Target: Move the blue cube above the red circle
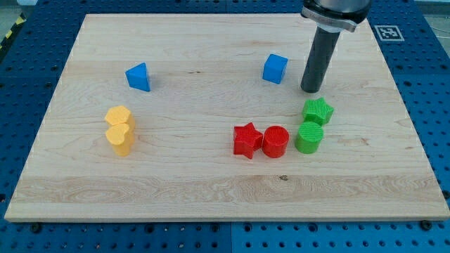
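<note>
Right of the blue cube [275,68] my tip [311,91] is standing, bare rod gripping nothing; red circle [275,141] lying directly below the cube.

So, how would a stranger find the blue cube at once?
Look at the wooden board, upper right part. The blue cube sits just left of my tip, above the red circle. The other blue block, far left, is a wedge shape.

Above the red circle [275,141] the table [211,190] lies open up to the blue cube [275,69]. The red star [247,140] touches its left; the green cylinder [309,137] stands just right.
</note>
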### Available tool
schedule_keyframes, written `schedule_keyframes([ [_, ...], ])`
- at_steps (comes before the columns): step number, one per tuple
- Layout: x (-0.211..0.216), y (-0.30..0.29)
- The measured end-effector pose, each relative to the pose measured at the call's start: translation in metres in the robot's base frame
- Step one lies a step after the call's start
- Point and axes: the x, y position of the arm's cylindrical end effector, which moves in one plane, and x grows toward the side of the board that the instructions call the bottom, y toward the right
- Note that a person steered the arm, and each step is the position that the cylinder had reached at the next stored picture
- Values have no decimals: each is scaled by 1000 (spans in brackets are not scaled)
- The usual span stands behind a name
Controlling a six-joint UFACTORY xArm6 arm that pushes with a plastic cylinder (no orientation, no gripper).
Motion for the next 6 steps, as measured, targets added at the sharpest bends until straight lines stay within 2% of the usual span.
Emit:
schedule_keyframes([
  [2, -81, -66],
  [5, -88, -168],
  [6, -119, -179],
])
